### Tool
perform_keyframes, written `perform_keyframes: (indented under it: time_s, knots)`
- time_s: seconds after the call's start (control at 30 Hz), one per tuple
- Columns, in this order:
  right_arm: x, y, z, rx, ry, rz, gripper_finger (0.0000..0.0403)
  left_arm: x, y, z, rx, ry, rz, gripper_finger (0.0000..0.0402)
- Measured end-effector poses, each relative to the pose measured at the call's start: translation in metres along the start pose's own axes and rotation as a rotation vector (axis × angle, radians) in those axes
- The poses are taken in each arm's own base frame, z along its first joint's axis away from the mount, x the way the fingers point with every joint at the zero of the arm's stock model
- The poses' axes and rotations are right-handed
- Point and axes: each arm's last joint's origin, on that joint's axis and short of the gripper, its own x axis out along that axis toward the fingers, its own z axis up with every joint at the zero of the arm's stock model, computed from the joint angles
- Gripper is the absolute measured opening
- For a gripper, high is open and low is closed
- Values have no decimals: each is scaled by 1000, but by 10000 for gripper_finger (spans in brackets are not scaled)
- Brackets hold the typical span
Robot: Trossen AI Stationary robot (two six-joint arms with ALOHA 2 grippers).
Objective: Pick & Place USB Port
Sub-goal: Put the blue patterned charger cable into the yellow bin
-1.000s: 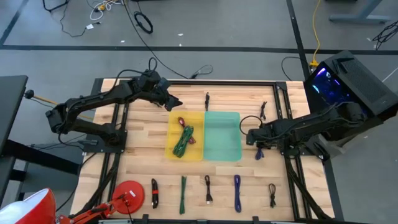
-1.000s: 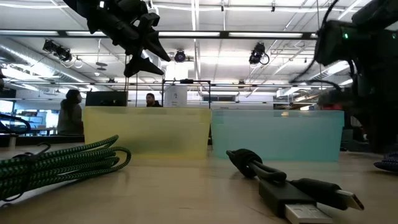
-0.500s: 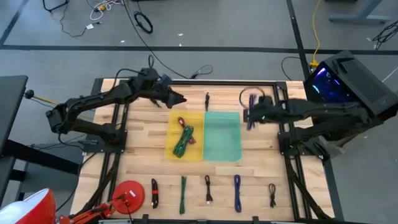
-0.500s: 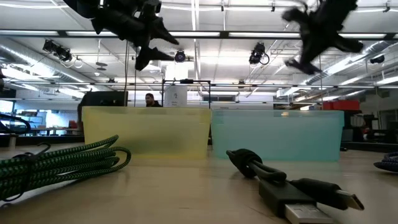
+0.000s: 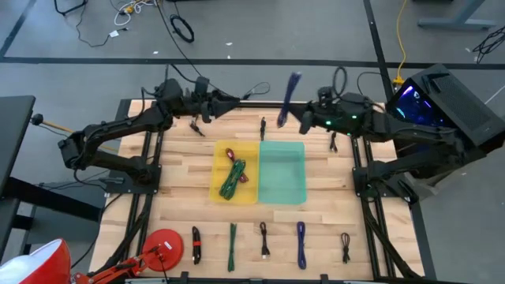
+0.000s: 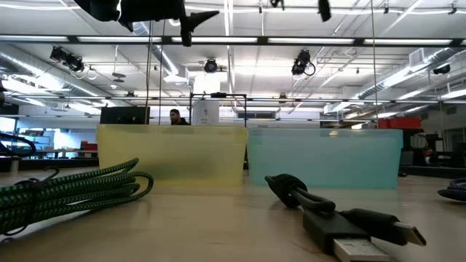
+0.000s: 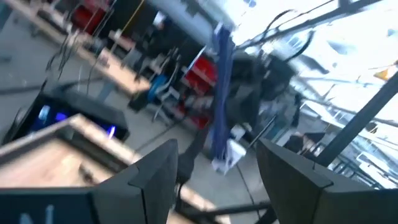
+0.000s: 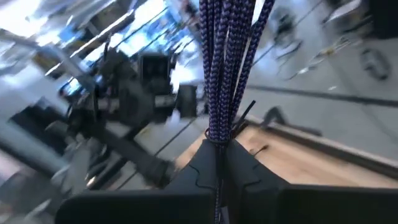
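Note:
The purple braided USB cable (image 5: 291, 95), folded into a bundle, is in the air over the table's far edge, held by my right gripper (image 5: 303, 119). That gripper is raised high and faces the left arm. In the right wrist view the bundle (image 8: 229, 56) sticks out past the shut fingers (image 8: 219, 144). My left gripper (image 5: 230, 101) is also raised, near the far edge, pointing toward the table's right. It is open (image 7: 216, 147) and holds nothing. Between its fingers the purple cable (image 7: 221, 106) shows farther off. My right gripper pinches the purple cable bundle between its two fingers near the bundle's middle, several strands together. The fingers come from the table's right, about level. The bundle stands out beyond the fingertips, and the whole cable is lifted clear of the table.
A yellow bin (image 5: 217, 189) with a red and a green cable in it and a teal bin (image 5: 298, 193) stand side by side mid-table. Several cables lie along the near edge (image 5: 301, 243), and three more (image 5: 263, 126) (image 5: 334, 142) lie near the far edge.
My right gripper has risen from the table by the teal bin's right side, carrying the purple cable up, toward the far edge and leftward; the cable is now lifted clear. My left gripper has risen, moved toward the far edge and tipped up to about level.

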Motion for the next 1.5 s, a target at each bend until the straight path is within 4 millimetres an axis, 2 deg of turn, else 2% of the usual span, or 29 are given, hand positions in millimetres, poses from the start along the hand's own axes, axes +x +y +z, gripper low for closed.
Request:
perform_keyframes:
  time_s: [0.3, 0.47, 0.67, 0.77, 0.83, 0.9, 1.03, 1.07, 1.3, 1.5]
  knots:
    - [70, 1, -25, 46, 80, 290, 1, 1, -2, 1, -5, -34, 3, 224]
    - [94, -4, -34, 59, 156, 338, 0, 3, -6, -2, 0, -22, -16, 224]
    - [116, 3, -27, 5, 186, 383, 0, 7, -15, -10, 0, 4, -51, 224]
    - [121, 5, -27, -25, 228, 368, 0, 9, -17, -12, -2, 13, -62, 218]
    - [122, 6, -27, -30, 242, 373, 0, 9, -18, -13, -8, 13, -64, 198]
    - [125, 6, -27, -31, 234, 377, 0, 10, -19, -14, -9, 13, -61, 160]
    - [125, 5, -29, -30, 244, 374, 0, 10, -19, -15, -12, 11, -55, 34]
    - [125, 5, -29, -31, 243, 374, 1, 10, -19, -14, -13, 10, -54, 24]
    - [125, 1, -28, -73, 260, 391, 55, 10, -15, -18, -68, 32, -3, 23]
    - [119, -17, -15, -105, 297, 341, 106, 10, -10, -25, -123, 99, 60, 23]
